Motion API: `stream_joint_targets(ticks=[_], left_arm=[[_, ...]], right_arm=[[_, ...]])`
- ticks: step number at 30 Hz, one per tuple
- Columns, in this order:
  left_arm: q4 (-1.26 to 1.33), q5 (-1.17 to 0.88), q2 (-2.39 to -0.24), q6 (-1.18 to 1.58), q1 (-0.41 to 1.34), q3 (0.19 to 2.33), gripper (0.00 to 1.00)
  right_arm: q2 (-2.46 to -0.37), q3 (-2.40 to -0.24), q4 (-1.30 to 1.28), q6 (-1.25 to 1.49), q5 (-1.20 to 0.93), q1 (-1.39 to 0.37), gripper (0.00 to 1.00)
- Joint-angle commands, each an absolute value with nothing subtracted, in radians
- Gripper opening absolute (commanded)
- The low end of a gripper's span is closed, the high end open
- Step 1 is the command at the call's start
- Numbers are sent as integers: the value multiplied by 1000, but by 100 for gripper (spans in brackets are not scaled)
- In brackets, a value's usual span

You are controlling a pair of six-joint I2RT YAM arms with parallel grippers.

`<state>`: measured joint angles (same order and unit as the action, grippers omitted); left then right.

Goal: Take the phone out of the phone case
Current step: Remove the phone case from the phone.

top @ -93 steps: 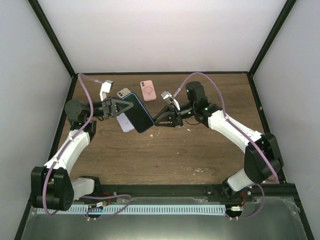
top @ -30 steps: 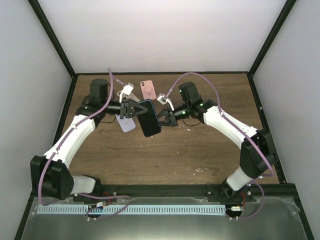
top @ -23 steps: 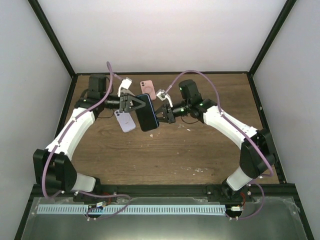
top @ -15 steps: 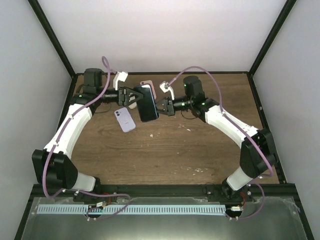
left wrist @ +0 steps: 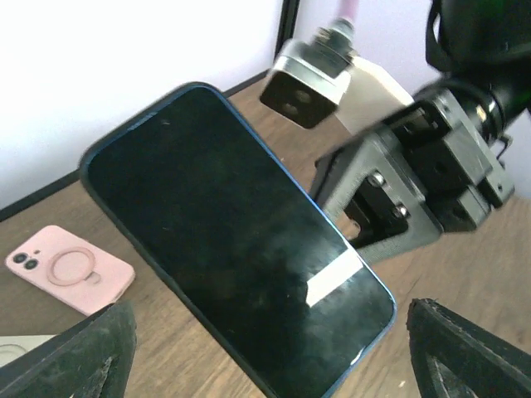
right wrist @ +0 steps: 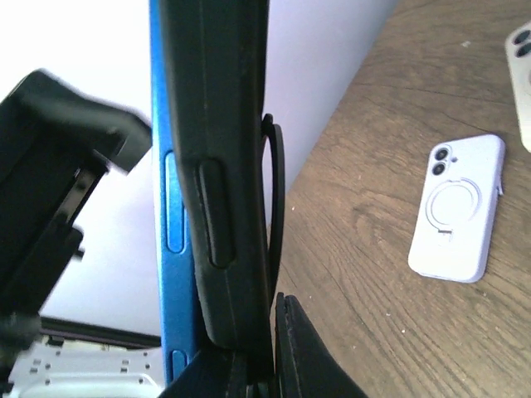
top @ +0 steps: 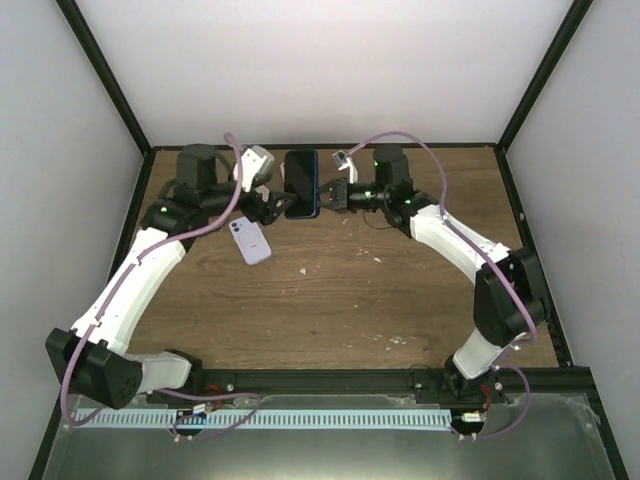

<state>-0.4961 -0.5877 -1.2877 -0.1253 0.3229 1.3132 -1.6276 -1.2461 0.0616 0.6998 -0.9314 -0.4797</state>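
Phone point(top: 301, 184): dark screen w/ blue rim, up in the air over the far side of the worktop point(top: 350, 300), between the 2 arms. Screen faces the L wrist cam.
Phone case point(right wrist: 220, 124): black, on the back of the phone. R wrist view shows it edge-on, blue phone side right beside it, thin ring loop on the case's back. Can't tell how far the phone is seated in it.
L end effector point(top: 270, 202): spread wide. L fingers point(left wrist: 91, 356) sit at the 2 bottom corners of the wrist view, well apart and not touching the phone.
R end effector point(top: 325, 193): closed tight, clamped on the phone case at one edge, carrying it w/ the phone alone.
Lilac case point(top: 248, 240): flat on worktop, back up, below the L end effector.
Pink case point(left wrist: 70, 269): flat on worktop, ring on its back, behind the phone near the back wall.
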Motion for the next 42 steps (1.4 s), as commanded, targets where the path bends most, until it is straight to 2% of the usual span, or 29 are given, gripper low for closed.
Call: stream_joint_targets(ticks=[1, 7, 14, 34, 42], left_arm=[[-496, -381, -1245, -280, 404, 1282, 89], [-504, -143, -1247, -478, 549, 1291, 84], [-482, -31, -1278, -565, 642, 1263, 78], [-448, 127, -1387, -610, 703, 1266, 72], [-323, 340, -1371, -733, 705, 1165, 59]], right_arm=[[-1624, -1331, 23, 861, -829, -479, 1], [-1639, -1320, -49, 981, -765, -480, 1], [-1647, -1291, -13, 1065, -792, -480, 1], [-1636, -1274, -6, 1078, -816, -526, 1], [-1629, -1261, -15, 1064, -821, -526, 1]])
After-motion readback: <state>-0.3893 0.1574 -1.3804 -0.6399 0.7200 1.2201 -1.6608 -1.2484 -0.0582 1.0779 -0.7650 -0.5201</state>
